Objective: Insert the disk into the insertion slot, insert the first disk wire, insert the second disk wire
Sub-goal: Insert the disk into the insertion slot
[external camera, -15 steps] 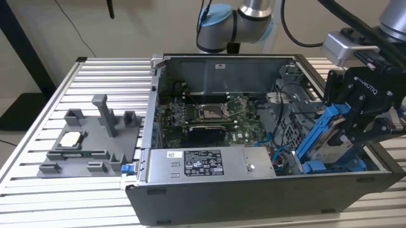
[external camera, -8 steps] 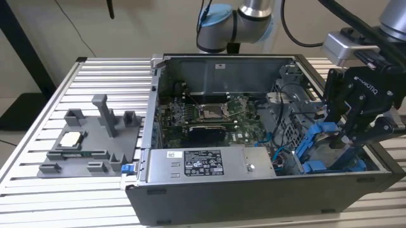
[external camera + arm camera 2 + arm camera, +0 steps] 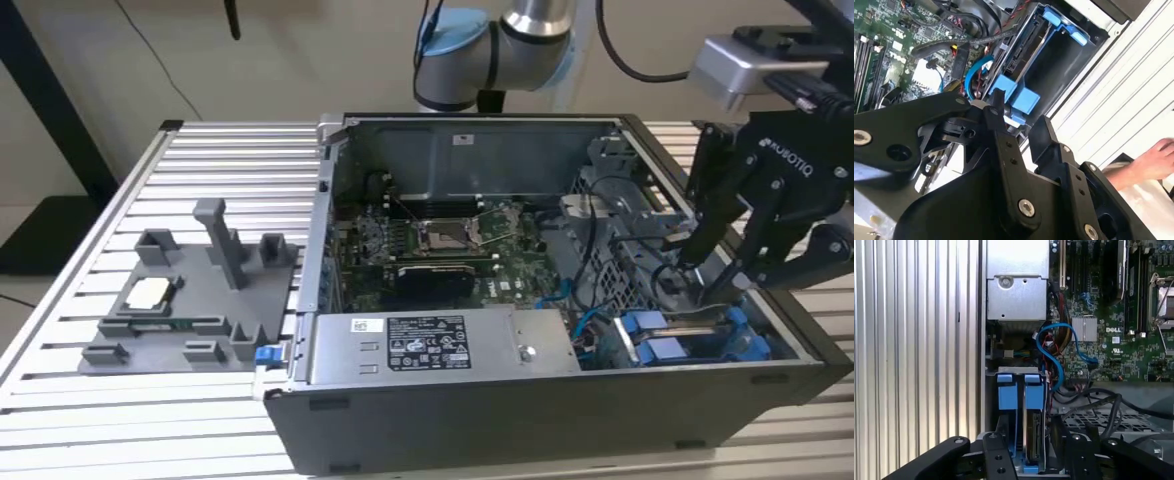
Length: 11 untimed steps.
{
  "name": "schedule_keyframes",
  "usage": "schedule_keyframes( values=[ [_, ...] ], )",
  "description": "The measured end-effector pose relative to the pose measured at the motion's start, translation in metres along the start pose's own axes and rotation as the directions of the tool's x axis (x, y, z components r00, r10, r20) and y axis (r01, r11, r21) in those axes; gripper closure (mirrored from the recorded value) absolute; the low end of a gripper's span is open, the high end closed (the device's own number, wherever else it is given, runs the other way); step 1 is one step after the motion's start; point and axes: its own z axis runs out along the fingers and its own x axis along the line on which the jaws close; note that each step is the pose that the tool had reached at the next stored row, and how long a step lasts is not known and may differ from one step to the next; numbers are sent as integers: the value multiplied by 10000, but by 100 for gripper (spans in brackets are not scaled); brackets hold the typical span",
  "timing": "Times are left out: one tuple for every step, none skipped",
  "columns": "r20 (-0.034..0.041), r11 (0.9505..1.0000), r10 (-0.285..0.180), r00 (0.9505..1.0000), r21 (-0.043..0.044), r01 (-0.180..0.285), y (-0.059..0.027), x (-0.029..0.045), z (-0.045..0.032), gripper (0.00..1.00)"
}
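We find the black pincer [image 3: 1029, 426] open and empty. Between its fingers sits the silver-grey hard disk in its blue plastic carrier [image 3: 1033, 439]. We judge it rigid, weighty and shock-sensitive: hold it by the carrier edges.

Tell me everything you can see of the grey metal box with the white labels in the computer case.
The grey rectangular sheet-metal power-supply box lies flat in the open dark grey computer case, along the wall nearest the exterior view's camera. Its top carries white and black printed labels. The green motherboard lies just beyond it; the blue plastic drive tabs stand off its end toward the exterior view's right. Nothing rests on it, and the black gripper hangs apart from it.
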Motion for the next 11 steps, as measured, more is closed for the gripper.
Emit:
schedule_keyframes(
  values=[
    [-1, 10000, 0, 10000, 0, 0, 1, 0, -29, 53],
    [-1, 10000, 0, 10000, 0, 0, 2, 0, -62, 53],
    [1, 10000, 0, 10000, 0, 0, 3, -2, -87, 53],
    [1, 10000, -1, 10000, 0, 1, 4, -14, -100, 53],
    [3, 10000, -1, 10000, 0, 1, 4, -35, -101, 53],
    [1, 10000, -2, 10000, 0, 2, 4, -63, -103, 53],
    [11, 10000, -2, 10000, 0, 2, 4, -95, -103, 53],
    [31, 10000, -2, 10000, 0, 2, 5, -123, -102, 53],
    [46, 10000, -2, 10000, 0, 2, 5, -148, -97, 53],
    [60, 10000, -3, 10000, 1, 3, 5, -170, -88, 53],
    [70, 10000, -7, 10000, 3, 7, 4, -187, -76, 53]
  ],
)
